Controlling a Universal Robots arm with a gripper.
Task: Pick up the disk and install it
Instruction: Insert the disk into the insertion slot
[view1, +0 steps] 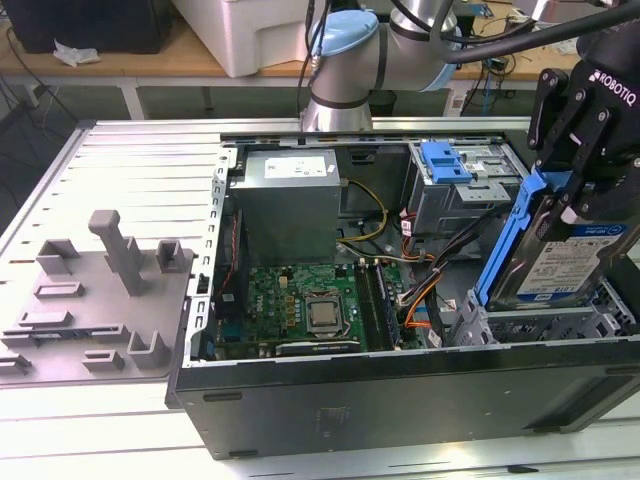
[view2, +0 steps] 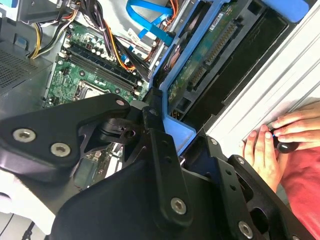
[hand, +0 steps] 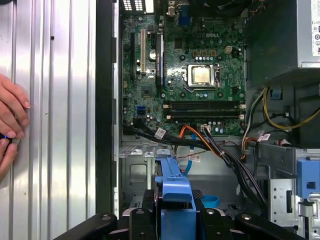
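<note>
The disk (view1: 565, 255), silver in a blue carrier, is hanging tilted just below the hand (view1: 568, 195), which is clasping its upper edge. Its lower end is meeting the metal drive cage (view1: 520, 325) inside the open computer case (view1: 400, 400), resting on the counter (view1: 130, 170).

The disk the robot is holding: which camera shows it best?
The exterior view: the disk shows its labelled face and blue carrier, held tilted by the fingers over the open computer case. The second wrist view shows its circuit-board side; the first wrist view shows one end of the blue carrier.
</note>
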